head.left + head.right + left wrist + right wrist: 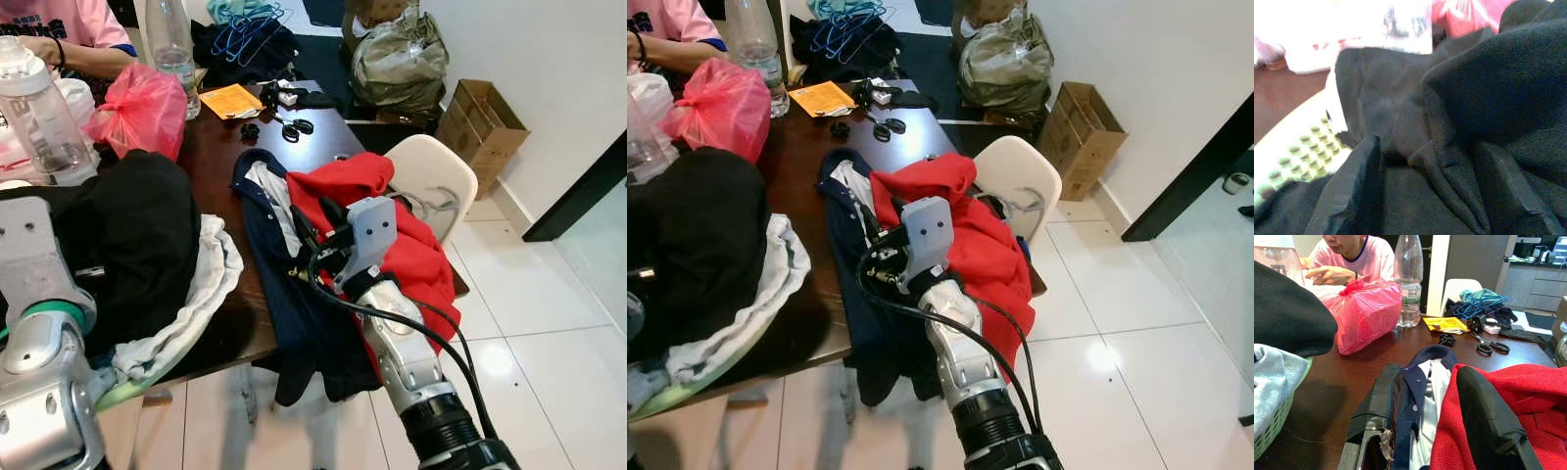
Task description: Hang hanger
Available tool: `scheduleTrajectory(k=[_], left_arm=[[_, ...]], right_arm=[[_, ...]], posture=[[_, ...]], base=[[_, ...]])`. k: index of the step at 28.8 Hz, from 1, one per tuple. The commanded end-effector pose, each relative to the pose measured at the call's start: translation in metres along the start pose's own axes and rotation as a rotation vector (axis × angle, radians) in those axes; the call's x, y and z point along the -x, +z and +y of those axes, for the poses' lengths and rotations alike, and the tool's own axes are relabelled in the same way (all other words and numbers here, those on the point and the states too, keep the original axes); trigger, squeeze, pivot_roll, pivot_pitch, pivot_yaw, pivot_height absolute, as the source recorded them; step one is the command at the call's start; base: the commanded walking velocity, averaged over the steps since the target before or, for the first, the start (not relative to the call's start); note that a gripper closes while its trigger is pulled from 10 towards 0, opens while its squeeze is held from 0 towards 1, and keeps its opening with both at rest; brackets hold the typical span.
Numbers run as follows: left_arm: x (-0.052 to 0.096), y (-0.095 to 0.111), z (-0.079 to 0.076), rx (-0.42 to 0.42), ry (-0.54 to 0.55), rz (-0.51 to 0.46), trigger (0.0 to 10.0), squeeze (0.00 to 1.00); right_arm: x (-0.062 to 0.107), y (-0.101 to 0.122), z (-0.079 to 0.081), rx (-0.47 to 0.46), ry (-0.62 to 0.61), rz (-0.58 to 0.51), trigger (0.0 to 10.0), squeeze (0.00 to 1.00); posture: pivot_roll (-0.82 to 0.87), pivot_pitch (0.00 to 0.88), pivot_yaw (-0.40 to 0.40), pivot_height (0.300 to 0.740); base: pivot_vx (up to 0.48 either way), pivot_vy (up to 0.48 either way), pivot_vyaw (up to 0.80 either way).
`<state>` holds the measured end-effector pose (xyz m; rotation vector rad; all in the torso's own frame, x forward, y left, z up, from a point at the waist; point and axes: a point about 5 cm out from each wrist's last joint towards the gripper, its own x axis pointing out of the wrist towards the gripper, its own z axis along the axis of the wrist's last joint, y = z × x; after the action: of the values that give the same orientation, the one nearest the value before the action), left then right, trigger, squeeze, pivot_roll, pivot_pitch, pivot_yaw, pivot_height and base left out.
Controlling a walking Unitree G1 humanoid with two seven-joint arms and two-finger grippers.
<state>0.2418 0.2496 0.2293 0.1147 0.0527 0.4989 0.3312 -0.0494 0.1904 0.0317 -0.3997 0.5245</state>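
I read the hangers point(247, 31) as the blue wire bundle at top centre of the left eye view, lying on dark clothes on a far chair past the table's far end. From my right gripper point(312, 238), mid-frame over the navy jacket point(294, 313) and red sweater point(411, 245), they lie straight ahead, well apart, with the table point(211, 147) top between. Right arm is nearer, I judge; left arm sits lower left by the laundry basket point(127, 387).

Right gripper: fingers spread, one on each side of the navy collar and red fabric, not clenched on anything. Left gripper point(1430, 191): fingers apart, resting in black cloth point(1488, 88), holding nothing.

Right wrist view gives a low, level look at the hangers point(1480, 306), upper right past the scissors point(1491, 346) and yellow paper point(1445, 324); long axis runs roughly across the frame. Eye views show them from above only, hooks not resolvable. A person point(1347, 259) sits upper left behind a pink bag point(1365, 311) and bottle point(1409, 279).
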Motion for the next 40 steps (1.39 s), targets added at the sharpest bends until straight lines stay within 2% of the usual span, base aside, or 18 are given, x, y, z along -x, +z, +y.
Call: scheduleTrajectory(k=[1, 8, 14, 18, 19, 21, 23, 24, 25, 26, 27, 29, 31, 34, 36, 37, 39, 40], left_arm=[[0.000, -0.004, -0.002, -0.022, -0.020, 0.003, 0.0, 0.00], [0.002, -0.004, -0.005, -0.035, -0.041, -0.014, 0.0, 0.00], [0.003, -0.006, -0.009, 0.004, -0.090, -0.003, 0.0, 0.00], [0.003, -0.004, -0.009, -0.001, -0.094, -0.024, 0.0, 0.00], [0.003, -0.003, -0.009, -0.008, -0.096, -0.036, 0.0, 0.00], [0.001, 0.014, -0.013, -0.058, -0.074, -0.170, 0.0, 0.00], [0.002, 0.021, -0.014, -0.077, -0.065, -0.225, 0.0, 0.00], [0.004, 0.040, -0.019, -0.118, -0.038, -0.355, 10.0, 0.00], [0.006, 0.054, -0.022, -0.145, -0.018, -0.455, 10.0, 0.00], [0.014, 0.077, -0.032, -0.185, -0.017, -0.611, 10.0, 0.00], [0.021, 0.092, -0.038, -0.209, -0.019, -0.713, 10.0, 0.00], [0.040, 0.121, -0.061, -0.296, -0.081, -0.950, 10.0, 0.00], [0.042, 0.124, -0.064, -0.306, -0.089, -0.979, 10.0, 0.00], [0.054, 0.144, -0.077, -0.269, -0.140, -1.082, 10.0, 0.00], [0.060, 0.161, -0.084, -0.217, -0.177, -1.145, 10.0, 0.00], [0.062, 0.168, -0.089, -0.184, -0.235, -1.163, 10.0, 0.00], [0.064, 0.172, -0.092, -0.163, -0.276, -1.175, 10.0, 0.00], [0.063, 0.175, -0.096, -0.113, -0.336, -1.167, 10.0, 0.00]], right_arm=[[0.004, -0.003, -0.004, 0.001, -0.019, 0.007, 10.0, 0.00], [0.005, -0.003, -0.005, 0.003, -0.021, 0.006, 10.0, 0.00], [0.005, -0.002, -0.006, 0.004, -0.024, 0.004, 10.0, 0.00], [0.005, -0.001, -0.006, 0.005, -0.026, 0.003, 10.0, 0.00], [0.005, -0.001, -0.006, 0.005, -0.026, 0.002, 10.0, 0.00], [0.004, 0.001, -0.007, 0.005, -0.030, -0.005, 10.0, 0.00], [0.003, 0.002, -0.008, 0.005, -0.032, -0.008, 10.0, 0.00], [0.002, 0.004, -0.008, 0.004, -0.032, -0.016, 10.0, 0.00], [0.001, 0.006, -0.008, 0.003, -0.033, -0.022, 10.0, 0.00], [0.000, 0.008, -0.007, 0.001, -0.033, -0.030, 10.0, 0.00], [-0.001, 0.009, -0.007, -0.001, -0.034, -0.034, 10.0, 0.00], [-0.002, 0.010, -0.007, -0.002, -0.035, -0.038, 10.0, 0.00], [-0.003, 0.010, -0.007, -0.002, -0.035, -0.038, 10.0, 0.00], [-0.002, 0.010, -0.008, 0.000, -0.038, -0.039, 10.0, 0.00], [-0.002, 0.010, -0.009, 0.004, -0.045, -0.040, 10.0, 0.00], [-0.002, 0.011, -0.012, 0.008, -0.060, -0.042, 10.0, 0.00], [-0.002, 0.012, -0.014, 0.011, -0.071, -0.045, 10.0, 0.00], [-0.002, 0.013, -0.018, 0.013, -0.093, -0.048, 10.0, 0.00]], posture=[[0.18, 0.095, -0.025, 0.740], [0.18, 0.097, -0.028, 0.740], [0.17, 0.102, -0.027, 0.740], [0.17, 0.103, -0.026, 0.740], [0.17, 0.103, -0.026, 0.740], [0.17, 0.103, -0.026, 0.740], [0.17, 0.103, -0.026, 0.740], [0.16, 0.102, -0.030, 0.740], [0.16, 0.102, -0.030, 0.740], [0.16, 0.098, -0.030, 0.740], [0.16, 0.097, -0.031, 0.740], [0.15, 0.094, -0.032, 0.740], [0.15, 0.094, -0.032, 0.740], [0.15, 0.092, -0.031, 0.740], [0.15, 0.088, -0.031, 0.740], [0.14, 0.083, -0.025, 0.740], [0.14, 0.083, -0.025, 0.740], [0.14, 0.083, -0.020, 0.740]], base=[[0.000, 0.000, 0.00], [0.000, 0.000, 0.00], [0.000, 0.000, 0.00], [0.000, 0.000, 0.00], [0.000, 0.000, 0.00], [0.000, 0.000, 0.00], [0.000, 0.000, 0.00], [0.000, 0.000, 0.00], [0.000, 0.000, 0.00], [0.000, 0.000, 0.00], [0.000, 0.000, 0.00], [0.000, 0.000, 0.00], [0.000, 0.000, 0.00], [0.000, 0.000, 0.00], [0.000, 0.000, 0.00], [0.000, 0.000, 0.00], [0.000, 0.000, 0.00], [0.000, 0.000, 0.00]])
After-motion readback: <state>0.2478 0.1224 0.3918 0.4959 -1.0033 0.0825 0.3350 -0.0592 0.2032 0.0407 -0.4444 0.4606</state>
